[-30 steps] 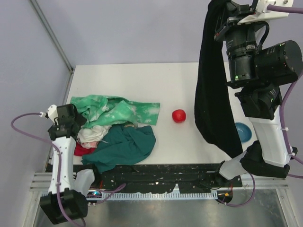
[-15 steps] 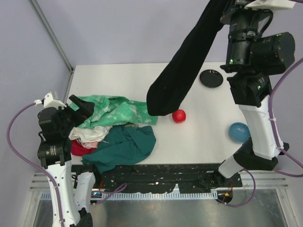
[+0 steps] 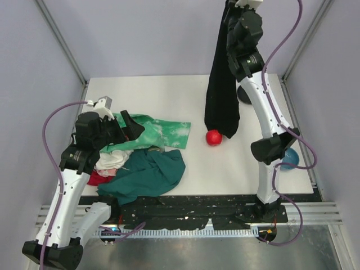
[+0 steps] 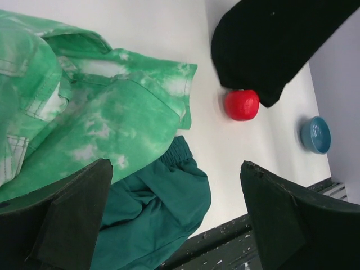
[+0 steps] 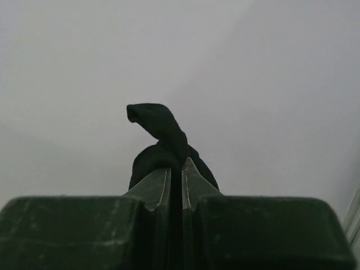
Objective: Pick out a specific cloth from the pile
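The black cloth hangs long and limp from my right gripper, which is raised high at the back of the table. Its lower end dangles just above the red ball. In the right wrist view, my right gripper is shut on a bunched fold of the cloth. The pile lies at the left: green tie-dye, dark teal, white and red pieces. My left gripper hovers open over the pile, empty. The left wrist view shows my left gripper above tie-dye and teal, and the cloth's end.
A red ball sits mid-table under the hanging cloth's end. A blue bowl stands at the right, partly behind my right arm. A black rail runs along the table's near edge. Grey walls enclose the back and sides.
My right arm swung the black cloth left and back; it now hangs straight over the red ball. My left arm rose and reached right over the pile.
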Robot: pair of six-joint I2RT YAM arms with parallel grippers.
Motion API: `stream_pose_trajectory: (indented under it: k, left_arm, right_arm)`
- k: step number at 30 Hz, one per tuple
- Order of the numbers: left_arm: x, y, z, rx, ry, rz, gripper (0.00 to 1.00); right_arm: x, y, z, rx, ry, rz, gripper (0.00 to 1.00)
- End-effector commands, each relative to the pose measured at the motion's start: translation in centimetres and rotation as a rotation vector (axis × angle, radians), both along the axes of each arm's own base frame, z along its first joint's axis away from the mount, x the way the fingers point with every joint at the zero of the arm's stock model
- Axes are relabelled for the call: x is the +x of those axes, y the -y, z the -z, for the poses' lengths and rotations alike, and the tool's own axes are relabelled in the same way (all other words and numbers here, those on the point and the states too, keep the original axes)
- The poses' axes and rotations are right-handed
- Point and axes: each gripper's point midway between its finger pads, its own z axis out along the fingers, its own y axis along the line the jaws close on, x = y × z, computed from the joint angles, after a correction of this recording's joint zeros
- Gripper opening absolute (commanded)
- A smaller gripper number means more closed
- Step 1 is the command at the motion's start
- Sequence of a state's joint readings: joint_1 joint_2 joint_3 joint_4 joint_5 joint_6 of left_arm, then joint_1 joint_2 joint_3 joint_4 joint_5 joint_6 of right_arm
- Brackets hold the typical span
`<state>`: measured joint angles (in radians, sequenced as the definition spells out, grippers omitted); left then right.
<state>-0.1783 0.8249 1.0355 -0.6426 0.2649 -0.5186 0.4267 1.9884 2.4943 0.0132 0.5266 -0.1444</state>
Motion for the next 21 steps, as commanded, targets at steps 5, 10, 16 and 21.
stream_pose_trajectory:
  k: [5,10,16,21]
  left_arm:
    - [0.2,1.0,-0.4,0.007,0.086,0.059,1.0]
    - [0.1,1.0,-0.1,0.007,0.09,0.057,1.0]
    - [0.0,2.1,1.9,-0.022,0.045,0.103,1.0]
    - [0.0,2.6,3.3,-0.02,-0.002,0.119,1.0]
  right_arm:
    - [4.0,0.7,2.5,0.077,0.0,-0.061,0.05]
    - [6.6,-0.1,7.3,0.082,-0.097,-0.093,0.05]
    - [6.0,1.0,19.6,0.101,-0.336,-0.036,0.05]
    - [2.8,2.0,33.9,0.176,-0.569,0.0,0.06]
